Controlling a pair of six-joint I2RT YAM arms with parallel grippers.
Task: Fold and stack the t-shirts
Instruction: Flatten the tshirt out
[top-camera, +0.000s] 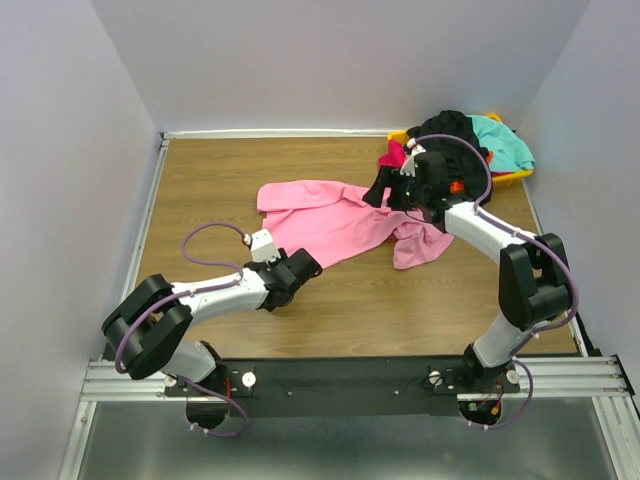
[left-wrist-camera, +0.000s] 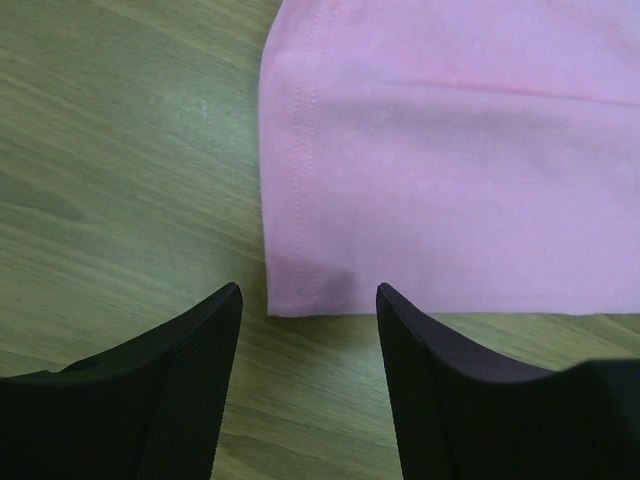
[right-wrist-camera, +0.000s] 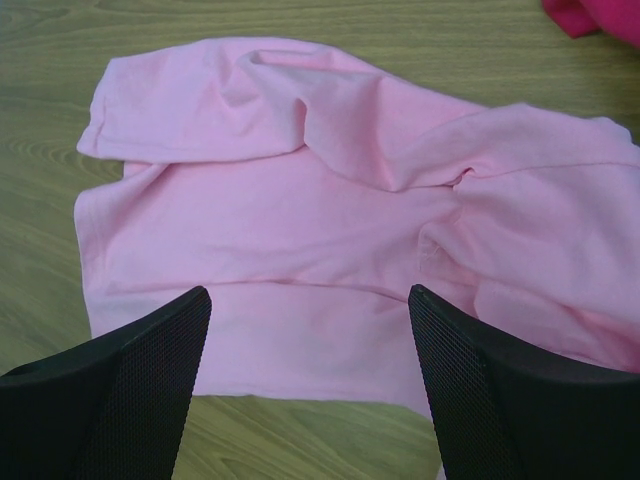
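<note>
A large bright pink t-shirt (top-camera: 335, 215) lies crumpled on the wooden table. My left gripper (top-camera: 303, 266) is open and empty, low at the shirt's near corner; in the left wrist view that hemmed corner (left-wrist-camera: 300, 290) lies just beyond my fingertips (left-wrist-camera: 225, 305). My right gripper (top-camera: 400, 190) is open and empty, above the shirt's right part; the right wrist view shows the shirt (right-wrist-camera: 300, 230) spread below the jaws. Black (top-camera: 450, 128), teal (top-camera: 500, 140) and magenta (top-camera: 395, 155) shirts are heaped at the back right.
A yellow bin (top-camera: 510, 178) holds the heap at the back right corner. White walls close the table at the back and sides. A magenta cloth edge (right-wrist-camera: 590, 15) shows at the top right of the right wrist view.
</note>
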